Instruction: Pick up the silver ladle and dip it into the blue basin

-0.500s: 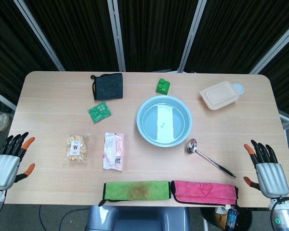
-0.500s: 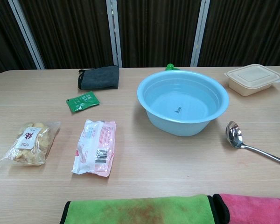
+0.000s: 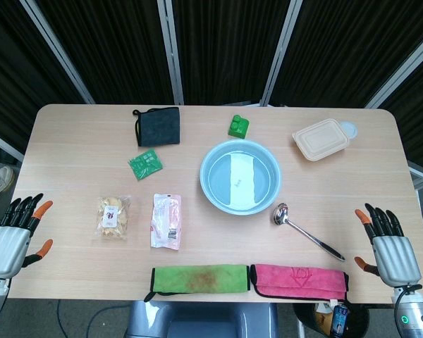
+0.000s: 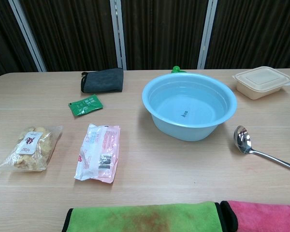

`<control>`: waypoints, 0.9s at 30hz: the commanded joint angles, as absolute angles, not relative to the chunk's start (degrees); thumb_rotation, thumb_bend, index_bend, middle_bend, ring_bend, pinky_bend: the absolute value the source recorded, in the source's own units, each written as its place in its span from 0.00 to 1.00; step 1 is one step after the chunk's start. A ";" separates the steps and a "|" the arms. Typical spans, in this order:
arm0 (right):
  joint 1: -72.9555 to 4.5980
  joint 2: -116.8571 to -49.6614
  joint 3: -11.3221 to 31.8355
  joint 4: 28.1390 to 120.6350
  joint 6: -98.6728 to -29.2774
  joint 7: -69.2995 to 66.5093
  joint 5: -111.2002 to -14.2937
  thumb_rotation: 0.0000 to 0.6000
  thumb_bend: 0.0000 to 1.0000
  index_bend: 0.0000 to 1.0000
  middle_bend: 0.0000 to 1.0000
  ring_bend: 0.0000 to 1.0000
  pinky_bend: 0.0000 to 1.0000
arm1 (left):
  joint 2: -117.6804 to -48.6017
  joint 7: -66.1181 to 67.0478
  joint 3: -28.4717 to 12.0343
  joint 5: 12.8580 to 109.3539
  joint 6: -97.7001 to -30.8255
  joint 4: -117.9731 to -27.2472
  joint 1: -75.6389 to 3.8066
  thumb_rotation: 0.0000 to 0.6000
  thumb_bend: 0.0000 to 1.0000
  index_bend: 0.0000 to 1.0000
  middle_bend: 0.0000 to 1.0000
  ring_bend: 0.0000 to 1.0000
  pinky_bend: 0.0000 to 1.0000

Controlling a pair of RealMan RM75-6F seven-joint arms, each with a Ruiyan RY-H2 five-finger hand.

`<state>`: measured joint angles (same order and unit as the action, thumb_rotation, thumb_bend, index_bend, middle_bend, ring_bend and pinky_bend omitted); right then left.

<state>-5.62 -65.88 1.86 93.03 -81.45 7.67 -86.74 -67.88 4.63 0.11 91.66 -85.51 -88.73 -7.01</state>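
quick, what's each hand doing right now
Left hand: open, holding nothing.
Right hand: open, holding nothing, clear of the silver ladle.

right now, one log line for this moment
ladle: on table, untouched | basin: left of it | left hand: open | right hand: open

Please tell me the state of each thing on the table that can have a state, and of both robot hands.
silver ladle: lying flat on the table, beside the basin, not held.
blue basin: upright, nothing dipped in it.
beige food box: lid closed.
green towel: folded.
pink towel: folded.
dark pouch: lying flat.
left robot hand: open, holds nothing.
right robot hand: open, holds nothing.
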 commanded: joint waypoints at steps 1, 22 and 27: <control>-6.51 -67.37 2.17 91.39 -80.50 5.87 -86.96 1.00 0.09 0.25 0.00 0.00 0.00 | -67.84 4.20 0.22 92.04 -85.38 -88.62 -7.21 1.00 0.30 0.11 0.00 0.00 0.00; -13.11 -79.61 5.81 82.35 -68.16 9.73 -75.41 1.00 0.19 0.46 0.00 0.00 0.00 | -66.48 -0.47 1.26 93.36 -82.84 -89.00 -8.90 1.00 0.30 0.14 0.00 0.00 0.00; -12.99 -82.81 6.23 79.06 -68.82 9.20 -74.16 1.00 0.19 0.45 0.00 0.00 0.00 | -66.20 -1.85 1.44 93.62 -82.54 -89.00 -9.19 1.00 0.30 0.14 0.00 0.00 0.00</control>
<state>-12.98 -81.98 5.97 79.90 -68.69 9.50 -74.72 -66.25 -1.71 1.39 93.54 -82.59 -89.00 -9.13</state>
